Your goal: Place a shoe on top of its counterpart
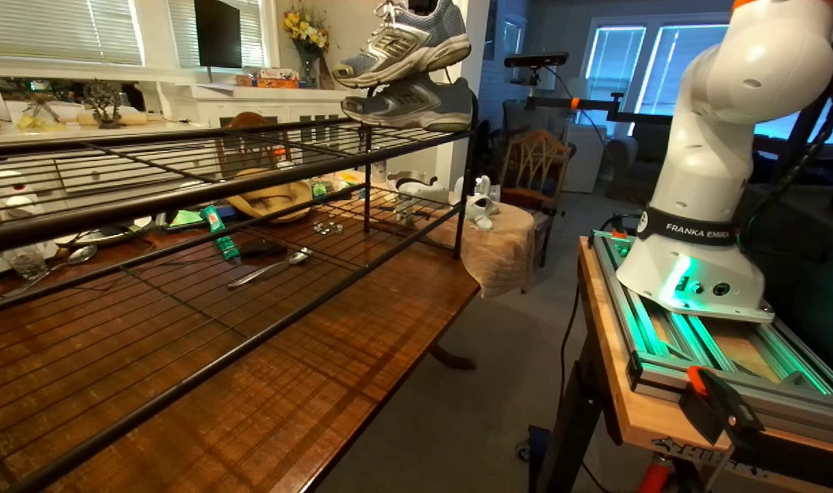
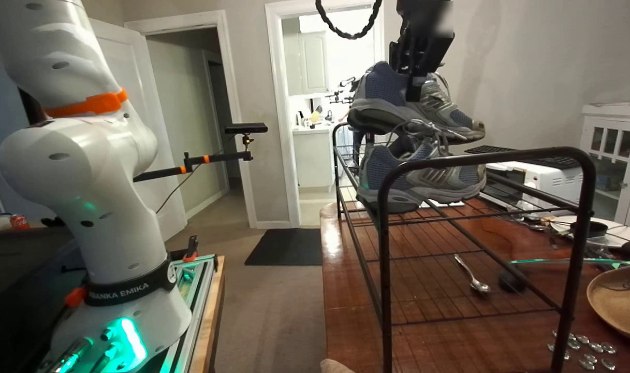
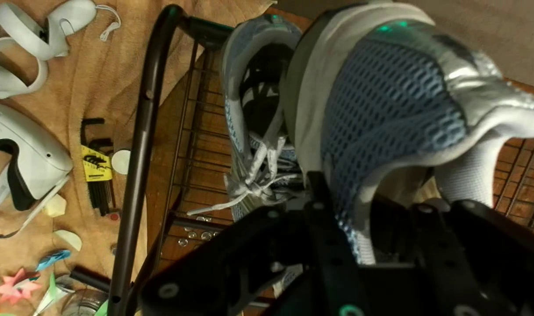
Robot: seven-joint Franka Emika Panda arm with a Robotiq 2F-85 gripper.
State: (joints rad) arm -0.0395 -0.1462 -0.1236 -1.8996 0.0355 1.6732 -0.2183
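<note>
- At the end effector [image 3: 371,206]: clasps the shoe [image 3: 389,92] by one side wall near the collar, holding it aloft with toe dipped slightly.
- Just below: overlaps the counterpart [image 2: 423,181] in both exterior views, with no clear gap (cannot tell whether touching).
- Along the long axes: runs roughly parallel to the counterpart, with toes of both aimed away from the arm's base [image 2: 138,305].
- To the left in the wrist view: shows the counterpart beside the shoe, toward the end bar [image 3: 140,145] (perhaps exaggerated by perspective); probably calls for a small sideways shift that way, then lowering and release.
- Farther down: needs to settle on that counterpart, resting upright on top of the rack [image 2: 577,248], standing in turn on the counter [image 2: 348,311].
</note>
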